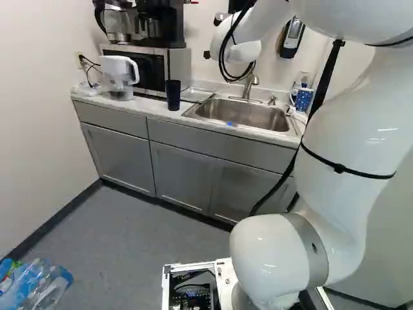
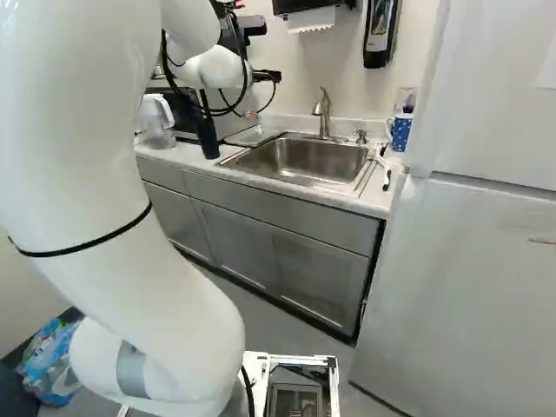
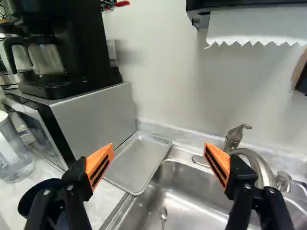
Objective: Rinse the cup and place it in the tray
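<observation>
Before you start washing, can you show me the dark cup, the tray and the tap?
Dark cup (image 1: 173,95): left base view, the middle of its side.
Tray (image 3: 137,162): wrist view, its flat bottom.
Tap (image 2: 324,108): right base view, the upright part of its body.

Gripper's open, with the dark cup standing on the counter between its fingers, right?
Not quite: the gripper is open and the dark cup stands on the counter, but the wrist view shows it outside the fingers, beyond one of them.

From behind, both base views face the sink (image 1: 248,115); the wrist's, nearer, shares it.
</observation>
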{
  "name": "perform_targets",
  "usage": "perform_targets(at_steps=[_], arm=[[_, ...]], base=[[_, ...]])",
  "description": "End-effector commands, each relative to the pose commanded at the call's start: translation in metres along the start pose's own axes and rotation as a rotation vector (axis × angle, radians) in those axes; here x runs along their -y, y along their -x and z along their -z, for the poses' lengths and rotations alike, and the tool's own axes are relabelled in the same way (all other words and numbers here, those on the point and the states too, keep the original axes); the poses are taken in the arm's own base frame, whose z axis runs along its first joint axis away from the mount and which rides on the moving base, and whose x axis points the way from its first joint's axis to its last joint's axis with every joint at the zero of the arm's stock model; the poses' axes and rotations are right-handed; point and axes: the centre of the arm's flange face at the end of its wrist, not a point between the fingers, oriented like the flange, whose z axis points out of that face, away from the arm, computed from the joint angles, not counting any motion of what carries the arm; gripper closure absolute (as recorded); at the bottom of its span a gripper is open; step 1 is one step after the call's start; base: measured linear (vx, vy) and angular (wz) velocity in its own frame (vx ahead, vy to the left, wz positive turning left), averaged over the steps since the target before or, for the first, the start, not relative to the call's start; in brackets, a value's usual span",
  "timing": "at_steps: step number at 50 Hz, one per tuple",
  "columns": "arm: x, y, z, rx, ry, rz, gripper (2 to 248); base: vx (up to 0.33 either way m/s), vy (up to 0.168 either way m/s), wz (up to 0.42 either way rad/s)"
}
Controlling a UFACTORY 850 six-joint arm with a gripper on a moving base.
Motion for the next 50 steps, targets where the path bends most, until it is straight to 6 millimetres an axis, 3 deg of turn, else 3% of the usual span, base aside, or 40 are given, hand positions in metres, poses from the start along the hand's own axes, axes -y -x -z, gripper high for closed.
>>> perform_targets(at_steps=[50], arm=[[0.0000,0.0000,0.0000,0.000,0.000,0.000,3]], base=[[0.079,0.002,0.001]])
